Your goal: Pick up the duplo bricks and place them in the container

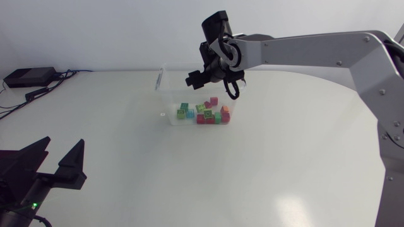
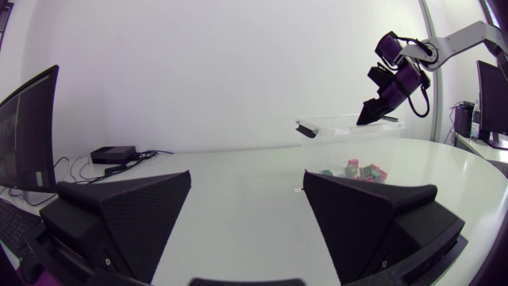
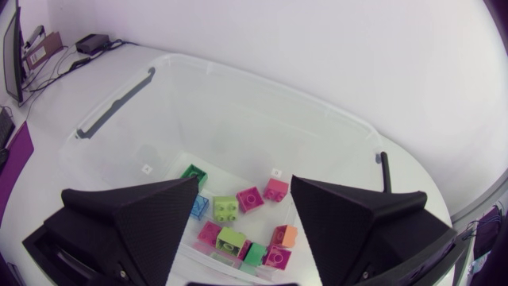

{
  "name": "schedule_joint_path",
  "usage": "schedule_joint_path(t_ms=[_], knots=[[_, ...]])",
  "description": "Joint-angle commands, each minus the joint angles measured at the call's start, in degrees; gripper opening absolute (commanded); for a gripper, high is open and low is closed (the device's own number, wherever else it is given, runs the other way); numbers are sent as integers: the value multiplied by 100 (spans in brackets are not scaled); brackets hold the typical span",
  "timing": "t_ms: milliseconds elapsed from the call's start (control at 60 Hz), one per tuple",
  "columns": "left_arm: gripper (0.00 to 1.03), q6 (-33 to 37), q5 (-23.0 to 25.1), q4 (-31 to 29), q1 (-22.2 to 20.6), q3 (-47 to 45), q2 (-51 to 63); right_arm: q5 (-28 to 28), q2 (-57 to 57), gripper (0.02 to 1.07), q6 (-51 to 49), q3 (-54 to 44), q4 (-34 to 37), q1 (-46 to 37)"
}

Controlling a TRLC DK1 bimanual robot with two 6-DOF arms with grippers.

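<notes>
Duplo bricks (image 1: pixel 203 112) are seen inside container (image 1: pixel 165 94), frame centre; right gripper (image 1: pixel 194 79) held above it, fingers apart, empty. Left gripper (image 1: pixel 63 145) lower left, fingers apart. Rim could be snagged on withdrawal, tipping the container. Empty gap confirmed in right wrist view and in head view

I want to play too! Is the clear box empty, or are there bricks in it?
Not empty. The container has coloured duplo bricks lying on its floor, but it is far from full.
</notes>
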State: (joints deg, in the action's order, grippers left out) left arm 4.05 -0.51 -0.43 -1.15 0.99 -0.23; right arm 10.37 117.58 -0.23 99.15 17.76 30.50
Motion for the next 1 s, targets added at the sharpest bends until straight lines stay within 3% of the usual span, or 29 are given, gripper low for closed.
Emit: schedule_joint_path(t_ms=[0,267,433,833,983], knots=[[99,-98,16,-10,9,-91,-39,35,-543,102,23,-406,-273,-115],[99,-98,16,-10,9,-91,-39,-35,-2811,102,-408,-3157,-1820,-1125],[99,-98,16,-10,9,-91,-39,-185,-3610,102,-671,-4317,-2620,-1828],[99,-98,16,-10,9,-91,-39,-1521,-4938,102,-961,-6760,-4079,-4008],[99,-98,16,-10,9,-91,-39,-1723,-5526,102,-1041,-7542,-4518,-4448]])
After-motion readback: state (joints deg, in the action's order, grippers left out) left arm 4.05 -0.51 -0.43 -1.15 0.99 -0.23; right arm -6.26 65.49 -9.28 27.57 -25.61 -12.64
